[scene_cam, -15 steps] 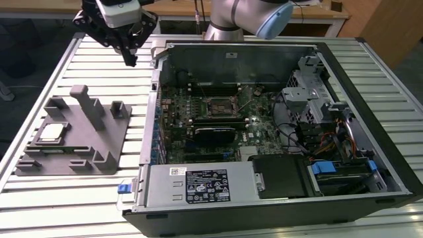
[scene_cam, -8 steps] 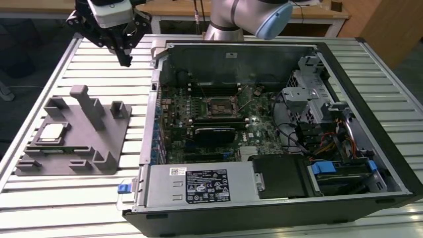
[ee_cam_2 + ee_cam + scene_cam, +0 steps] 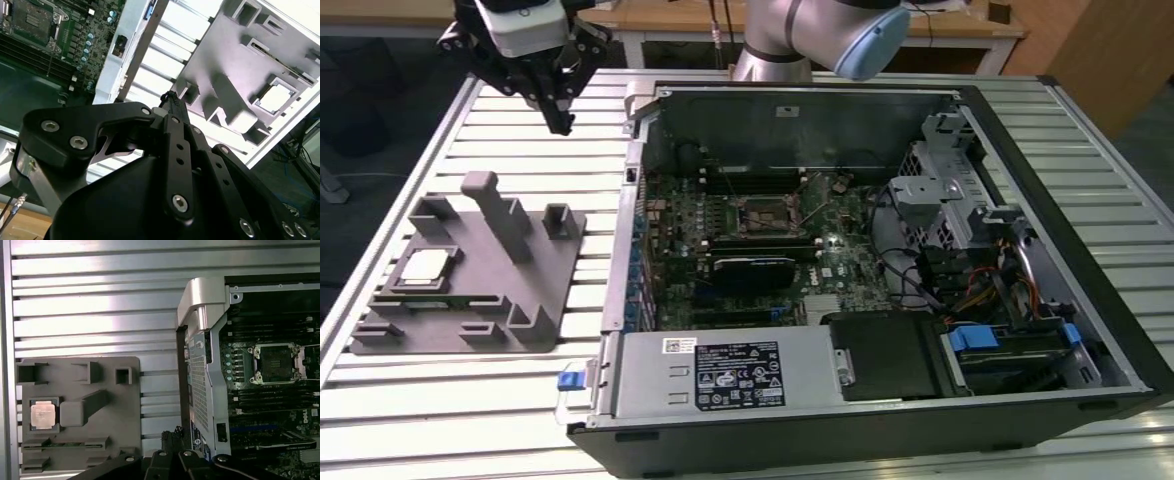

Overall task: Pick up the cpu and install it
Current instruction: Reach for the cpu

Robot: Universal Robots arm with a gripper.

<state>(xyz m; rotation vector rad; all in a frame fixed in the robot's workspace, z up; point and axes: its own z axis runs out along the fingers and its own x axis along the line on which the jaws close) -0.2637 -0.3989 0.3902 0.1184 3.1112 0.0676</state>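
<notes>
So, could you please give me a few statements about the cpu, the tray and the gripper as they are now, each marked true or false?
1. The cpu lies in the grey fixture tray. True.
2. The gripper holds the cpu. False: it hangs above the slatted table, apart from the tray, and holds nothing.
3. The cpu is already seated in the motherboard socket. False: no chip sits in the socket.
4. The computer case lies open, showing the motherboard. True.
</notes>
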